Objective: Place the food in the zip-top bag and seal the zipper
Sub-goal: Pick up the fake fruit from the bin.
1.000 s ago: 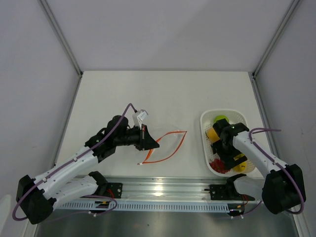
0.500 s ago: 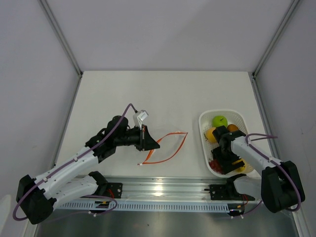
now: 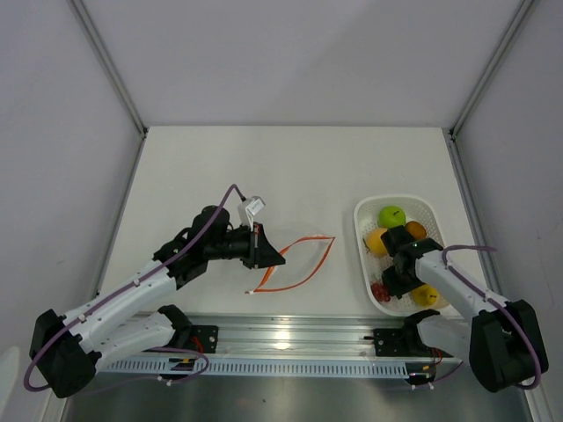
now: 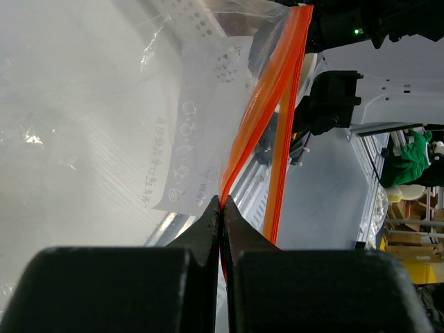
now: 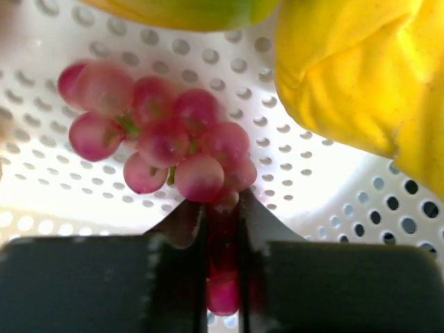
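Observation:
The zip-top bag lies between the arms with its mouth held apart, the orange-red zipper forming a loop. My left gripper is shut on one lip of the zipper, its jaws pressed together on the strip. The food sits in the white tray: a green fruit, an orange one, a yellow one and a red grape cluster. My right gripper reaches down into the tray. It is shut on one end of the red cluster, grapes pinched between its fingers.
The white perforated tray stands at the near right of the table. A yellow fruit lies right beside the cluster. A metal rail runs along the near edge. White walls enclose the table on three sides.
My right gripper has moved down into the tray and closed from wide open onto the red cluster. The left arm and bag have stayed put.

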Controlling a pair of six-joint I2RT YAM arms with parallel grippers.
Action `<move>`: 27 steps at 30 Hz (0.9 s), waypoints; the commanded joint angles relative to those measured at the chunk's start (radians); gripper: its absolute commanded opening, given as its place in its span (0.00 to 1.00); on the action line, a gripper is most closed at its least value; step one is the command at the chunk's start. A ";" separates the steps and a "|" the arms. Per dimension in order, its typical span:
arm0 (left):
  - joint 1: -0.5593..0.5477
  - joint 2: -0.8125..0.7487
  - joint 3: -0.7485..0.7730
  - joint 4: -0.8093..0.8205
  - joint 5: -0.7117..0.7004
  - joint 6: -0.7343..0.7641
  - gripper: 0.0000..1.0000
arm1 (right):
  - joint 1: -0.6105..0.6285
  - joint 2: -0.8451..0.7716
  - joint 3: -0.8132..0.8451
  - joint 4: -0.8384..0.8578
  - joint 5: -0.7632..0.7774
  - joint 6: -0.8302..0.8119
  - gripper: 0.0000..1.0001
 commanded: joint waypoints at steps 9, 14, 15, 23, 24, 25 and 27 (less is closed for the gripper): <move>0.008 0.010 0.012 0.018 0.016 -0.005 0.01 | 0.001 -0.187 0.038 -0.064 0.068 -0.058 0.00; 0.010 0.004 0.029 0.001 0.015 0.001 0.01 | 0.004 -0.317 0.135 -0.093 0.143 -0.139 0.00; 0.008 0.001 0.035 -0.002 0.013 0.001 0.00 | 0.005 -0.332 0.150 -0.092 0.152 -0.177 0.00; 0.008 0.012 0.062 -0.017 0.018 0.000 0.01 | 0.013 -0.386 0.305 0.024 0.065 -0.467 0.00; 0.008 0.012 0.072 -0.023 0.016 0.003 0.01 | 0.016 -0.386 0.328 0.041 0.013 -0.520 0.00; 0.008 0.014 0.076 -0.028 0.016 0.004 0.01 | 0.019 -0.386 0.337 0.073 -0.024 -0.554 0.00; 0.008 0.018 0.098 -0.040 0.013 0.012 0.01 | 0.033 -0.377 0.374 0.127 -0.093 -0.584 0.00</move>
